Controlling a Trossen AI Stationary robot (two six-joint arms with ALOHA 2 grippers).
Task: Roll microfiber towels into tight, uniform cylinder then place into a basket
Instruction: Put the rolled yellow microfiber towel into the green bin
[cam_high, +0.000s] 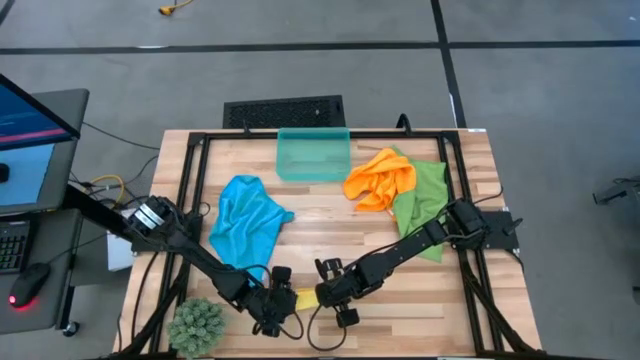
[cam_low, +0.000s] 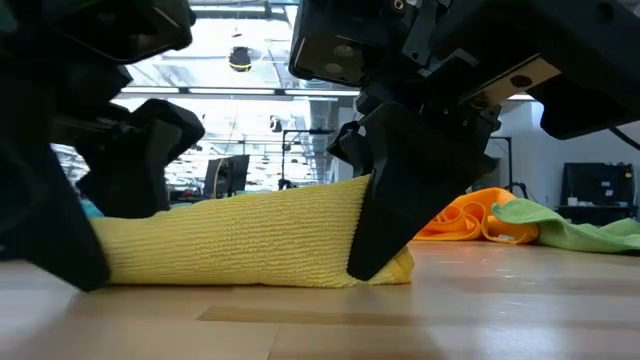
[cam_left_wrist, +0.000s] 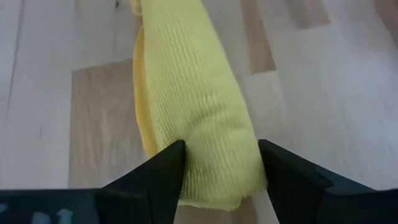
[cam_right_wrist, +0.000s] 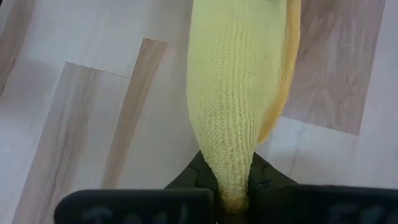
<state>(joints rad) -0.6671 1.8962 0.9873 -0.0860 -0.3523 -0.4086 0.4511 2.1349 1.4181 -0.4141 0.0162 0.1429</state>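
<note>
A yellow microfiber towel (cam_high: 305, 297), rolled into a cylinder, lies lengthwise along the table's near edge. My right gripper (cam_right_wrist: 233, 199) is shut on its right end. At the roll's left end (cam_left_wrist: 211, 155) my left gripper (cam_left_wrist: 221, 174) is open, one finger on each side of the roll. The blue towel (cam_high: 245, 220) lies crumpled at the left. The orange towel (cam_high: 380, 178) and the green towel (cam_high: 420, 200) lie bunched at the right. The teal basket (cam_high: 313, 155) stands at the far middle. My left gripper straddles the roll's left end (cam_left_wrist: 199, 174), slanting down from the table's left; whether its fingers (cam_left_wrist: 163, 168) touch the cloth I cannot tell. My right gripper pinches the roll's right end (cam_right_wrist: 231, 177) between its two fingers, squeezing it narrow. The fingers (cam_low: 385, 230) slant down from the right. The roll rests on the table (cam_low: 320, 320).
A black grated rectangle (cam_high: 284, 111) sits beyond the table's far edge behind the basket. A small green plant (cam_high: 197, 325) stands at the near left corner. Black rails (cam_high: 196, 170) run along the table's sides. Bare wood (cam_high: 430, 310) lies at the near right.
</note>
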